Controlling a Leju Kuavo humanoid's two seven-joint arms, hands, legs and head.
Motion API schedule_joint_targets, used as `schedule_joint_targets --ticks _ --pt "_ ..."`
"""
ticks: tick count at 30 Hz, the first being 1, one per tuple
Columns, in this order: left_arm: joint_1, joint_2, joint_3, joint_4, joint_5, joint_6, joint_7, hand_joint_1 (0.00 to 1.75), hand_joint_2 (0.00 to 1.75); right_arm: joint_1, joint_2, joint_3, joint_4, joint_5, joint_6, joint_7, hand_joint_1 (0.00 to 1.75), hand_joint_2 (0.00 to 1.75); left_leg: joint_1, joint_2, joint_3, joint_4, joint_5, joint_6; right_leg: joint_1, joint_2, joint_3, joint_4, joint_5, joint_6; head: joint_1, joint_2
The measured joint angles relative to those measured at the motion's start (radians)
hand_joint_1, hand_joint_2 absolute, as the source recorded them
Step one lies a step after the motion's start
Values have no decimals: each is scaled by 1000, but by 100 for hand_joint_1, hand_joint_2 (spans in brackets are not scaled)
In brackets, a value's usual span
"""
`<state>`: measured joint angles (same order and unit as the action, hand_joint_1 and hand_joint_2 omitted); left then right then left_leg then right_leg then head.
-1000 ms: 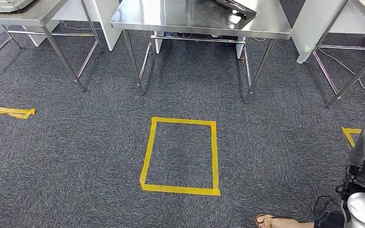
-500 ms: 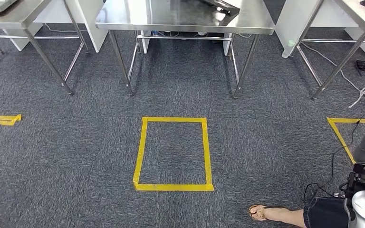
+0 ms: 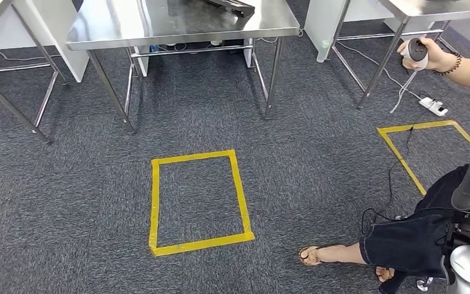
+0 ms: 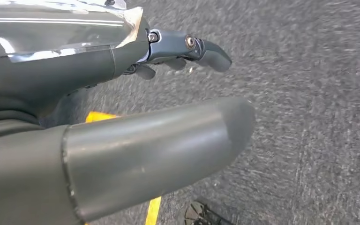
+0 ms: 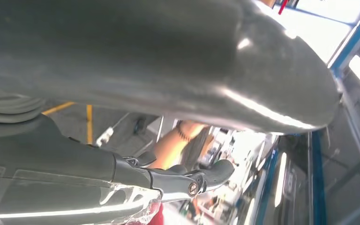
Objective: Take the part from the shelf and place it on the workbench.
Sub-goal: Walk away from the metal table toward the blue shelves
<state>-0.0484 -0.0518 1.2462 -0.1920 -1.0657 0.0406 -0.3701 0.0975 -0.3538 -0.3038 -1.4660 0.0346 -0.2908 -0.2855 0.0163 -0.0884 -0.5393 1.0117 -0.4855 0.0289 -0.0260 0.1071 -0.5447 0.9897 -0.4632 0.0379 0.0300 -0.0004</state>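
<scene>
The whole scene has swung left, so the robot is turning right; the shiny steel tabletop (image 3: 183, 24) is ahead; both hands (image 4: 187, 47) (image 5: 187, 180) hang with fingers loose, holding nothing; the part is not seen.

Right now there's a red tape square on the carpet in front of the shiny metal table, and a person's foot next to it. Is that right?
Not quite. The tape square is yellow, not red, as the head view shows. The rest holds: it lies on the carpet in front of the metal table, and a person's sandalled foot is beside it.
</scene>
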Motion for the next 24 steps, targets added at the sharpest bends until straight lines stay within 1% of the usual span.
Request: schedule_joint_targets --ticks 1,2,3,4,5,6,7,8,9,10,11,12,13,14,15,16,17,18,19,21,22,23,24 --pt "0 0 0 0 -1 0 0 0 0 4 0 0 -1 0 -2 1 0 0 -2 -1 2 -6 -3 1 -2 12 -6 -1 4 7 0 0" --pt "0 0 0 0 -2 0 1 0 0 11 -2 -2 -1 -1 -3 1 0 0 -5 13 2 -9 -1 4 -3 25 -13 -3 8 15 0 0" --pt "-1 1 0 0 -3 0 1 0 0 18 -3 -3 -2 -2 -4 2 0 0 -6 27 2 -15 3 9 -5 23 -20 -1 8 22 -1 0" --pt "-1 1 0 0 -3 0 1 0 0 23 -5 -5 -3 -3 -4 3 0 0 -6 42 3 -21 8 15 -3 3 -31 13 0 24 1 0" --pt "-1 1 0 0 -4 0 1 0 0 25 -7 -7 -3 -4 -4 4 0 0 -5 58 3 -27 13 21 0 -26 -51 46 -19 23 2 0" --pt "0 1 0 0 -5 0 1 0 0 27 -8 -8 -4 -5 -5 4 0 0 -6 73 2 -31 15 25 0 -60 -77 101 -48 18 4 0" --pt "0 1 0 0 -5 0 1 0 0 28 -8 -8 -4 -6 -5 5 0 0 -7 89 0 -32 16 27 2 -83 -109 170 -80 15 5 0" --pt "1 1 0 0 -6 0 1 0 0 30 -7 -8 -4 -6 -5 6 0 0 -9 105 -3 -31 17 28 2 -91 -138 236 -107 15 6 0" --pt "1 1 0 0 -6 0 1 0 0 34 -7 -8 -4 -6 -5 7 0 0 -10 120 -5 -31 17 28 2 -95 -153 277 -121 19 6 0" --pt "1 1 0 0 -6 0 1 0 0 36 -6 -8 -4 -6 -5 8 0 0 -11 136 -6 -30 17 28 1 -98 -147 281 -119 26 6 0" --pt "1 1 0 0 -7 0 1 0 0 37 -7 -9 -4 -6 -5 8 0 0 -11 151 -6 -30 17 28 1 -105 -118 238 -103 36 6 0" --pt "1 0 0 0 -8 0 1 0 0 38 -7 -9 -4 -6 -5 8 0 0 -12 164 -4 -30 17 27 0 -120 -71 162 -78 45 6 0" --pt "0 1 0 0 -8 0 1 0 0 37 -7 -10 -4 -6 -5 8 0 0 -14 177 -2 -29 16 25 2 -148 -24 83 -56 47 6 0" --pt "-1 0 0 0 -9 0 0 0 0 37 -7 -10 -6 -6 -5 8 0 0 -17 189 1 -28 14 21 5 -171 11 21 -37 45 6 0" --pt "-2 1 0 0 -9 0 0 0 0 38 -6 -10 -7 -6 -5 9 0 0 -20 199 4 -27 12 16 8 -186 29 -12 -27 38 5 0" --pt "-2 1 0 0 -10 0 0 0 0 38 -5 -10 -9 -6 -6 10 0 0 -23 210 7 -26 11 12 11 -190 30 -19 -23 30 4 0" --pt "-3 0 0 0 -10 0 -1 0 0 40 -4 -11 -10 -6 -7 12 0 0 -23 222 10 -27 10 7 12 -176 27 -19 -19 23 2 0" --pt "-4 0 0 0 -11 0 -2 0 0 41 -2 -12 -12 -5 -8 14 0 0 -21 227 11 -25 7 1 6 -163 26 -19 -15 15 2 0" --pt "-4 0 0 0 -12 0 -2 0 0 43 0 -15 -15 -4 -10 16 0 0 -18 212 7 -13 -5 -5 1 -150 25 -20 -11 8 1 0" --pt "-4 0 0 0 -14 0 -3 0 0 45 3 -20 -22 -2 -13 19 0 0 -11 158 -13 36 -46 -14 -10 -132 25 -23 -1 -7 0 0" --pt "-4 0 0 0 -14 0 -3 0 0 45 4 -21 -24 -1 -14 19 0 0 -9 132 -21 58 -64 -16 -9 -127 23 -22 1 -10 0 0" --pt "-4 0 0 0 -14 0 -3 0 0 45 4 -22 -24 -1 -14 19 0 0 -8 125 -26 71 -73 -17 -9 -126 22 -22 2 -13 0 0" --pt "-4 0 0 0 -14 0 -3 0 0 45 5 -22 -25 -1 -14 19 0 0 -8 124 -26 72 -73 -17 -9 -125 22 -22 2 -13 0 0"
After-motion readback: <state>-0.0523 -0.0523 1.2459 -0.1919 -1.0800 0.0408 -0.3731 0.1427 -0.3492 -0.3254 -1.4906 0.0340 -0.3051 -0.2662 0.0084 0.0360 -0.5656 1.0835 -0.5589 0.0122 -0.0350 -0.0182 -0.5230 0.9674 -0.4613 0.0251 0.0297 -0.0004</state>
